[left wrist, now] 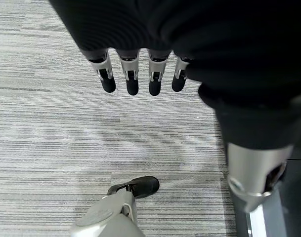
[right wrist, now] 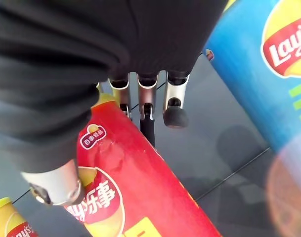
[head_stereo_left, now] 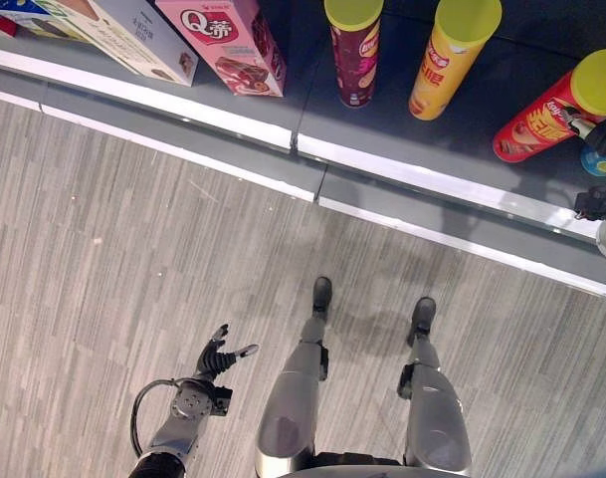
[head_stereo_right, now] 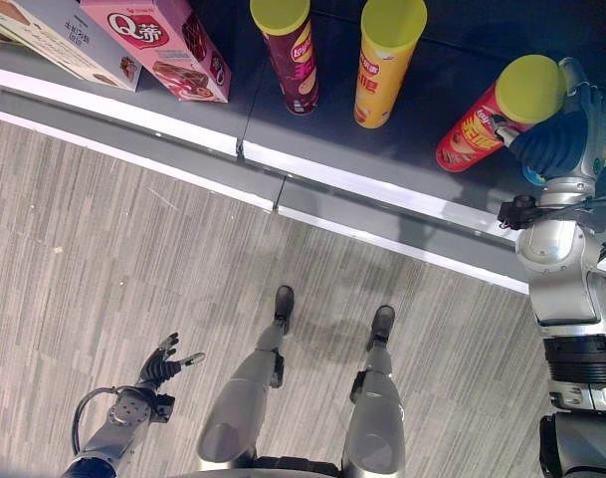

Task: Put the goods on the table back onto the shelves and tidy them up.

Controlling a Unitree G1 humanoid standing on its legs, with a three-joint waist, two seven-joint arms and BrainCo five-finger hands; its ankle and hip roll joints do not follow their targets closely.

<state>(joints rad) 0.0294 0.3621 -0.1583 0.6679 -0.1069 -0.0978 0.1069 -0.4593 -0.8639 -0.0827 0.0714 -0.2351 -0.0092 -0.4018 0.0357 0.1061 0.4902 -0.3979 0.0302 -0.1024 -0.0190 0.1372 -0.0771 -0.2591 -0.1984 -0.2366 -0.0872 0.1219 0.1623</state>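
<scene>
Placing step: right robot hand [head_stereo_right: 553, 139] grasps upright red can [head_stereo_right: 487, 118] on shelf [head_stereo_right: 402, 149]; next, release it; left robot hand [head_stereo_left: 218, 355] relaxed.

Grey striped carpet floor [head_stereo_left: 133, 259] — nothing on it.

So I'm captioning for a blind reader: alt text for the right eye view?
The robot's right hand grips an upright red cylindrical chip can with a yellow lid on a dark shelf, beside upright maroon and yellow cans.
</scene>
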